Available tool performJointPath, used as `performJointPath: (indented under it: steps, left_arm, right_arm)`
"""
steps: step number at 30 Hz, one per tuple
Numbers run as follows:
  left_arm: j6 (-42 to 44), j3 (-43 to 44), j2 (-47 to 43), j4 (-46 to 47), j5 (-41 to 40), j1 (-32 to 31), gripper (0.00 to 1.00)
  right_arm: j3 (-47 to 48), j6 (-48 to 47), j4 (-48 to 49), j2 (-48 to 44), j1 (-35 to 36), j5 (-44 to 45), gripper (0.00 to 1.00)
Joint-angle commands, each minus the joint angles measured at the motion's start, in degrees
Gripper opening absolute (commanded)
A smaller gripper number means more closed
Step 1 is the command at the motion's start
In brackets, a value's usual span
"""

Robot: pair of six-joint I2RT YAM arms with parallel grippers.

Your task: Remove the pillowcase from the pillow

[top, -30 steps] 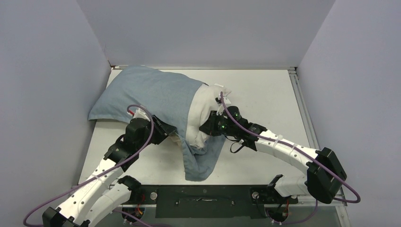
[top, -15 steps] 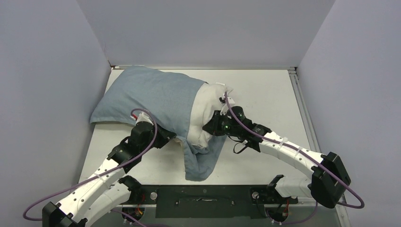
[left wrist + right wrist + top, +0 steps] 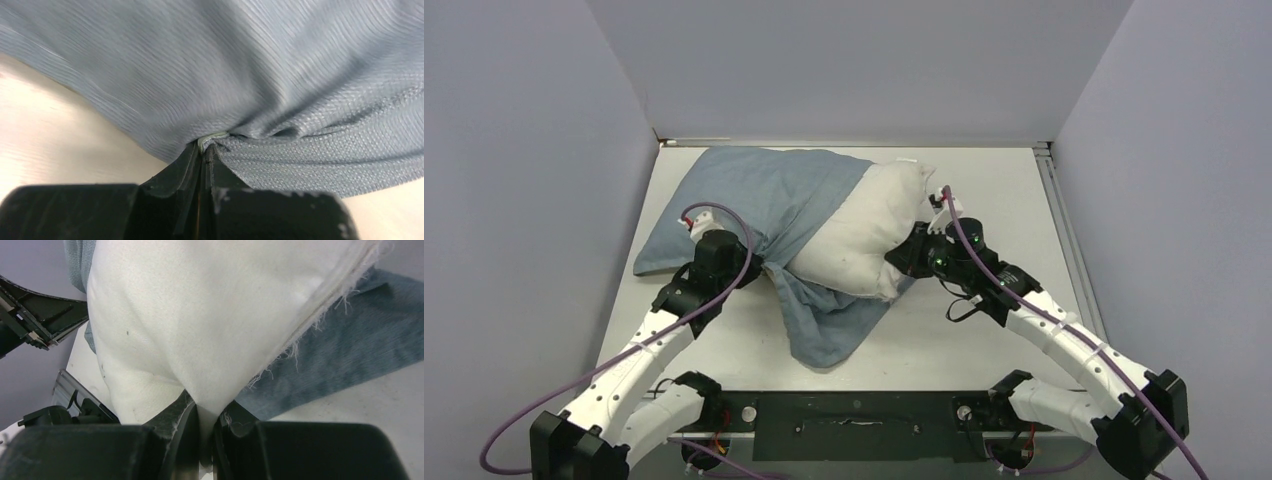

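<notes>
The blue-grey pillowcase (image 3: 764, 195) lies across the table's back left, its open end trailing toward the front (image 3: 829, 335). The white pillow (image 3: 864, 235) sticks well out of it to the right. My left gripper (image 3: 759, 268) is shut on a bunched fold of the pillowcase (image 3: 280, 85); its jaws pinch the cloth (image 3: 207, 147). My right gripper (image 3: 899, 262) is shut on the pillow's right end (image 3: 200, 315), with white fabric pinched between the jaws (image 3: 205, 410). A strip of pillowcase (image 3: 360, 335) lies under the pillow.
White table (image 3: 994, 190) with a metal rail along the right edge (image 3: 1064, 235). Grey walls enclose left, back and right. A black base plate (image 3: 854, 425) lies at the near edge between the arm bases.
My right gripper has pulled the pillow to the right and back, so much more white shows out of the case. My left gripper, holding the pillowcase, has shifted slightly left and back.
</notes>
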Motion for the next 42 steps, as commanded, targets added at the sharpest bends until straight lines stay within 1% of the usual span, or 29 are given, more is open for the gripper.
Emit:
performJointPath:
  steps: [1,8,11,13,16,17,20,22,26,27,30,32,35,37,39,41,42]
  left_arm:
    - [8.82,3.50,3.23,-1.36,-7.31,6.18,0.00]
    - [14.68,4.24,8.20,1.50,-7.90,17.55,0.00]
    - [15.36,4.23,10.35,1.98,-5.74,22.26,0.00]
    - [16.03,4.10,10.80,2.03,-3.69,23.31,0.00]
    - [17.55,2.98,8.59,3.54,1.73,23.22,0.00]
    - [18.06,2.50,7.30,4.02,4.38,23.25,0.02]
    - [20.38,2.02,3.69,3.41,8.42,23.19,0.09]
    - [21.96,2.10,1.76,1.95,9.23,23.17,0.11]
    - [24.57,1.26,-0.96,-0.24,9.67,23.09,0.12]
    - [24.99,0.83,-1.64,-0.39,9.73,23.04,0.12]
    - [25.78,-0.17,-3.68,-1.08,9.80,22.23,0.13]
    - [26.45,-0.35,-4.74,-1.57,9.28,21.09,0.13]
    - [27.70,0.47,-5.95,-2.81,8.02,18.40,0.19]
    - [28.35,1.43,-6.44,-3.63,7.71,16.32,0.23]
    - [29.38,2.85,-6.67,-4.80,7.65,14.01,0.34]
    - [30.36,4.52,-6.57,-6.15,8.06,12.48,0.46]
    - [30.85,5.51,-6.39,-6.82,8.52,12.00,0.51]
  right_arm:
    - [2.69,-3.05,0.07,-5.37,-4.82,0.74,0.05]
    - [1.50,-4.49,-3.46,-8.51,-7.36,0.69,0.05]
    - [0.63,-5.86,-4.55,-9.11,-7.62,-0.45,0.05]
    - [-0.10,-6.98,-5.17,-8.68,-7.62,-2.89,0.05]
    - [-0.75,-8.13,-7.00,-6.79,-7.62,-6.23,0.05]
    - [-0.88,-8.57,-7.72,-6.06,-7.62,-7.35,0.05]
    - [-0.36,-9.92,-10.73,-3.86,-7.62,-10.09,0.07]
    - [1.73,-11.32,-15.10,-2.21,-7.67,-10.93,0.15]
    - [10.32,-15.42,-26.97,1.04,-7.54,-9.78,0.37]
    - [14.23,-16.10,-30.35,1.98,-7.53,-8.83,0.43]
    - [24.72,-18.70,-36.52,5.46,-7.60,-6.02,0.64]
    - [31.58,-20.11,-38.80,9.33,-7.62,-4.20,0.73]
    - [38.50,-21.79,-37.87,15.04,-8.18,-1.49,0.83]
    - [41.22,-22.79,-35.59,19.43,-9.66,-1.03,0.86]
    - [42.75,-22.73,-32.88,23.92,-12.59,-1.72,0.92]
    - [42.93,-21.68,-29.72,27.75,-16.06,-3.87,0.99]
    - [42.52,-21.37,-27.79,29.24,-17.61,-4.82,0.96]
